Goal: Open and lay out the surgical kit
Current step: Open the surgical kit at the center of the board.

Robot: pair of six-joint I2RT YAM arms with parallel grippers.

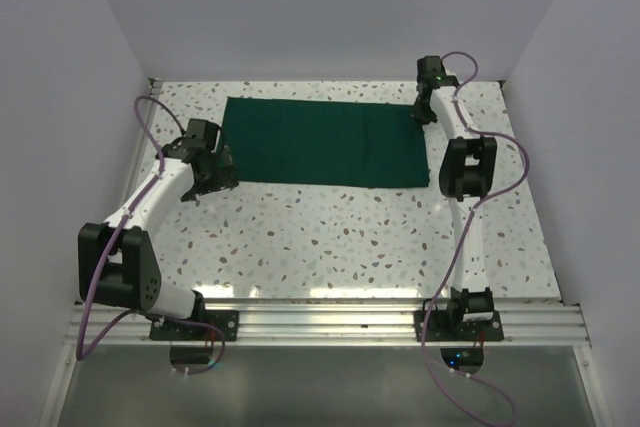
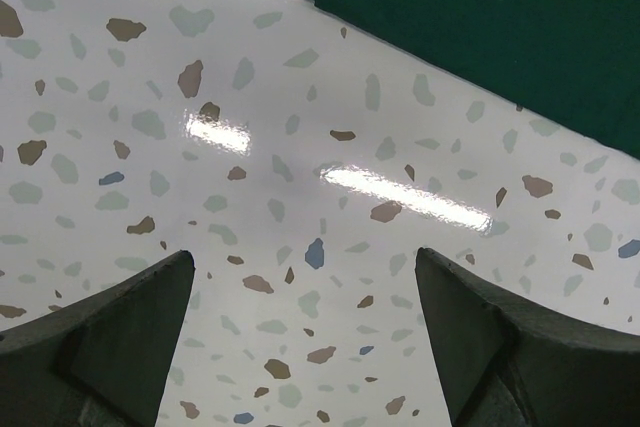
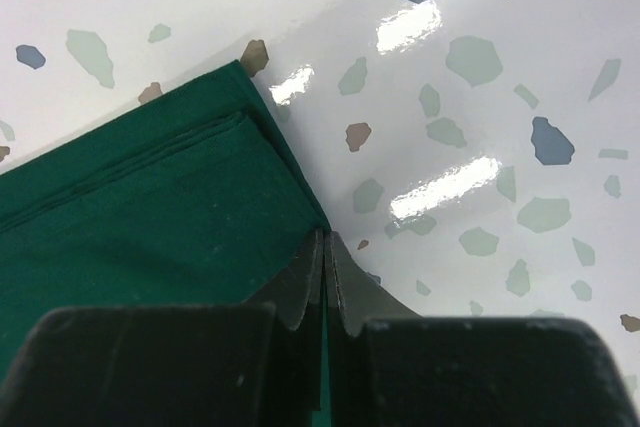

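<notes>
The surgical kit shows as a dark green cloth drape (image 1: 325, 142), folded into a flat rectangle at the back middle of the table. My right gripper (image 1: 424, 113) is at the drape's far right corner. In the right wrist view the gripper (image 3: 325, 239) is shut, with the drape's (image 3: 150, 207) layered right edge pinched between its jaws. My left gripper (image 1: 222, 169) hovers by the drape's near left corner. In the left wrist view it (image 2: 303, 257) stands wide open over bare table, with the drape (image 2: 480, 27) ahead of it and nothing between its fingers.
The speckled terrazzo table top (image 1: 330, 237) is boxed in by white walls (image 1: 60, 97) on the left, back and right. An aluminium rail (image 1: 320, 317) carrying both arm bases runs along the near edge. Purple cables (image 1: 150, 137) loop beside each arm.
</notes>
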